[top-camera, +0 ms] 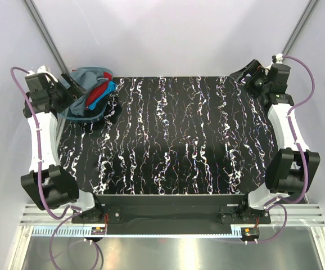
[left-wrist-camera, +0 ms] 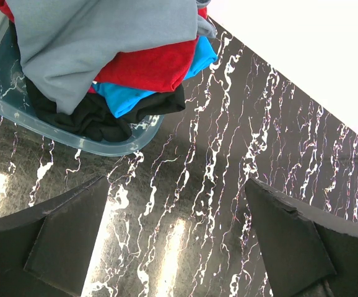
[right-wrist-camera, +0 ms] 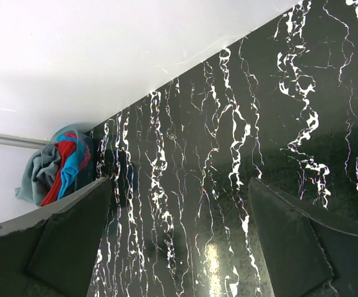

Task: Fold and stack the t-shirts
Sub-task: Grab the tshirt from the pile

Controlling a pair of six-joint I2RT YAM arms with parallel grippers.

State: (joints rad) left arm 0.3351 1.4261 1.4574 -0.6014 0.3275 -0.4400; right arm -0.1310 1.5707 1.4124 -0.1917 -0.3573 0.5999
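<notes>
- Now the t-shirts (top-camera: 93, 90) lie heaped in a teal-blue plastic basket (top-camera: 68, 114) at the far-left corner of the black marbled bench (top-camera: 174, 140).
- In the left wrist view a slate grey-blue tee (left-wrist-camera: 104, 37) is draped on top. A red tee (left-wrist-camera: 148, 65) and a bright blue tee (left-wrist-camera: 126, 99) show under it, and a black garment (left-wrist-camera: 98, 120) spills over the basket rim.
- The left gripper (left-wrist-camera: 178, 210) has its fingers (left-wrist-camera: 74, 241) spread wide and grasps nothing. The heap sits ahead of them and up to the left, near but not touching, with bare bench between the two pads.
- The right gripper (right-wrist-camera: 180, 204) is also released, its fingers (right-wrist-camera: 290, 241) wide apart over bare bench at the far-right corner. The heap lies well apart from it, across the bench.
</notes>
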